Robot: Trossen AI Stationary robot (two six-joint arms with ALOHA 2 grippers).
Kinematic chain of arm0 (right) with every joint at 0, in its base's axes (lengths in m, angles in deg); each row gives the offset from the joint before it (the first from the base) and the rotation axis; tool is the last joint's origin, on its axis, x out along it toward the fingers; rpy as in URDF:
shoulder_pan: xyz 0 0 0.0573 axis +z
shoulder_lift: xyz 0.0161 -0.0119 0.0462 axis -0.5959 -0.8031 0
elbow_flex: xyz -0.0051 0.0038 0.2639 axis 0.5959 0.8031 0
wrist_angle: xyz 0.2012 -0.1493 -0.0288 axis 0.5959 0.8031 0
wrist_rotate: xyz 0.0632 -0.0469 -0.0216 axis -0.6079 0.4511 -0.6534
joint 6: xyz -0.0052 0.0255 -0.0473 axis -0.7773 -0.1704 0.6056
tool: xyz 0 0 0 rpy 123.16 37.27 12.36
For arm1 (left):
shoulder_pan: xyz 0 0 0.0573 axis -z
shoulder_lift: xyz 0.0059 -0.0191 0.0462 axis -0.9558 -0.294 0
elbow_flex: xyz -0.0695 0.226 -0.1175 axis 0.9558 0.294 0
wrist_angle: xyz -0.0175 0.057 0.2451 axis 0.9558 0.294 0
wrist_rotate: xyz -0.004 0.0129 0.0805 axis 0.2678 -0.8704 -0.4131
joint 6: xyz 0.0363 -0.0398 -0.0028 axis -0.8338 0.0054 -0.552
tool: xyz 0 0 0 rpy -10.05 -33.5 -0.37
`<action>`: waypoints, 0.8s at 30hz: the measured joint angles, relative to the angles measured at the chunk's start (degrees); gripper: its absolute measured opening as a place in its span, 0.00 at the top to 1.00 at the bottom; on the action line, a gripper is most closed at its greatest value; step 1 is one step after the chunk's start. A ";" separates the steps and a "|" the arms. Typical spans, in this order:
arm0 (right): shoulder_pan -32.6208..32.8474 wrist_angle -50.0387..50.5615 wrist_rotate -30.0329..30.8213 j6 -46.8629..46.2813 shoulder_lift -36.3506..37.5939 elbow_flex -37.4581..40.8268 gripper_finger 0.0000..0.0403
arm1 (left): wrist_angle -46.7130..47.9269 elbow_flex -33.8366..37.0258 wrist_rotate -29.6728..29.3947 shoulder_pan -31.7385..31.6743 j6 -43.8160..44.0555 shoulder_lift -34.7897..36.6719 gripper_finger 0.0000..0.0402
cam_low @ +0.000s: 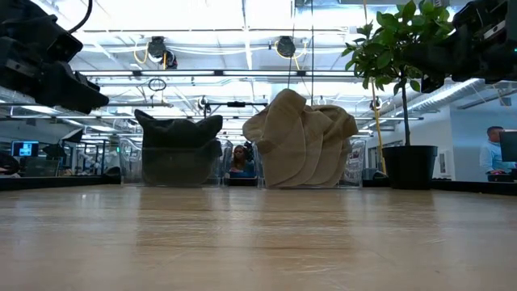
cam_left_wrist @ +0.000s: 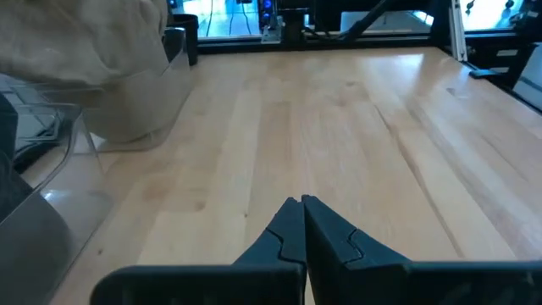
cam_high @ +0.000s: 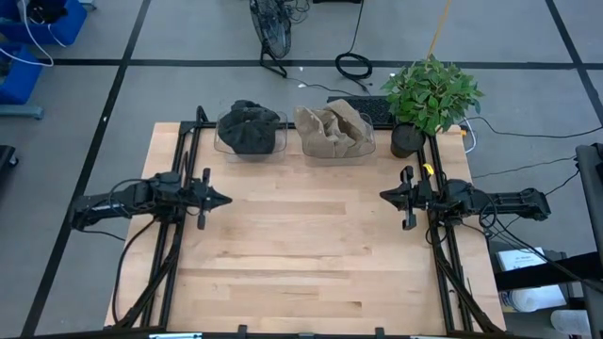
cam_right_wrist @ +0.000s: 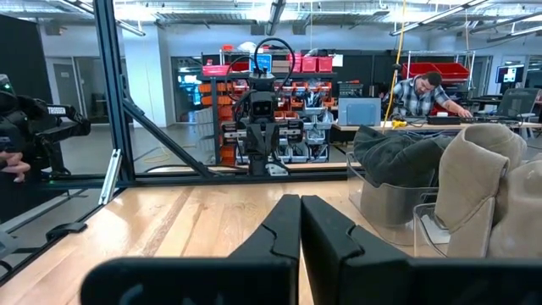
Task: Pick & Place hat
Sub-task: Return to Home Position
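Dark hats fill a clear bin at the table's far edge, left of centre; in the low view the dark pile rises above its bin. Tan hats fill a second clear bin beside it, heaped high. My left gripper hovers shut over the table's left side, pointing right, fingertips together. My right gripper hovers shut over the right side, pointing left. Neither touches a hat.
A potted plant stands at the far right corner beside the tan bin. Black frame rails run along the table's left and right sides. Bare wood spreads across the middle and near part. A person works in the room beyond.
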State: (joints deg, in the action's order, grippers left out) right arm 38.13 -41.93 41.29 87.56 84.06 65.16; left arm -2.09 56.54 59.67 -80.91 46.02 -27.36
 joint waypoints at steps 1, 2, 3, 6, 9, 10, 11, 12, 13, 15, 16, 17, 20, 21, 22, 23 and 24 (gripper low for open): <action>0.01 0.00 -0.01 0.00 0.00 0.01 1.00 | -0.02 0.00 -0.01 -0.02 0.02 -0.26 1.00; 0.01 0.00 0.00 0.00 -0.01 0.00 1.00 | 0.05 0.01 -0.02 -0.02 0.02 -0.50 1.00; 0.01 0.00 0.00 0.00 -0.01 0.01 1.00 | 0.04 0.02 -0.07 -0.01 0.01 -0.66 0.99; 0.01 0.00 0.00 -0.02 -0.01 0.01 1.00 | -0.11 0.02 -0.22 -0.02 0.37 -1.12 0.96; 0.01 0.00 0.01 0.00 0.00 0.00 1.00 | -0.12 0.02 -0.22 0.00 1.78 -1.35 0.93; 0.01 0.00 0.01 -0.01 -0.01 0.01 1.00 | -0.21 0.02 -0.23 0.00 2.47 -1.35 0.92; 0.00 0.00 0.01 0.00 0.00 0.00 1.00 | -0.22 0.02 -0.03 0.00 4.03 -1.35 0.91; 0.01 0.00 0.01 0.00 -0.01 0.02 1.00 | -0.23 0.02 0.40 0.00 6.64 -1.35 0.91; 0.01 0.00 0.01 -0.01 -0.01 0.01 1.00 | -0.26 0.02 0.70 0.00 10.17 -1.35 0.90; 0.01 0.00 0.01 -0.02 0.01 0.00 1.00 | -0.24 0.02 0.87 0.00 15.24 -1.35 0.88; 0.01 0.00 0.01 -0.02 -0.01 0.00 1.00 | -0.24 0.02 0.38 0.00 15.76 -1.35 0.87; 0.00 0.00 0.00 0.00 0.00 0.01 1.00 | -0.24 0.02 -0.33 0.00 15.78 -1.35 0.87; 0.01 0.00 0.01 -0.01 -0.01 0.02 1.00 | -0.24 0.02 -2.04 0.00 14.39 -1.35 0.86; 0.01 0.00 0.01 -0.01 0.00 0.02 1.00 | -0.24 0.02 -2.47 0.00 13.81 -1.35 0.86; 0.00 0.00 0.00 -0.01 0.01 0.01 1.00 | -0.24 0.02 -2.58 0.00 13.11 -1.35 0.86; 0.01 0.00 0.00 0.00 -0.01 0.02 1.00 | -0.24 0.02 -2.60 0.00 12.58 -1.35 0.86; 0.01 0.00 0.01 0.00 -0.01 0.02 1.00 | -0.24 0.02 -2.60 0.00 12.19 -1.35 0.86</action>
State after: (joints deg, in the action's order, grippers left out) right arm 38.14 -41.93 41.30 87.55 84.05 65.18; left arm -2.33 56.57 57.08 -80.91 58.21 -28.71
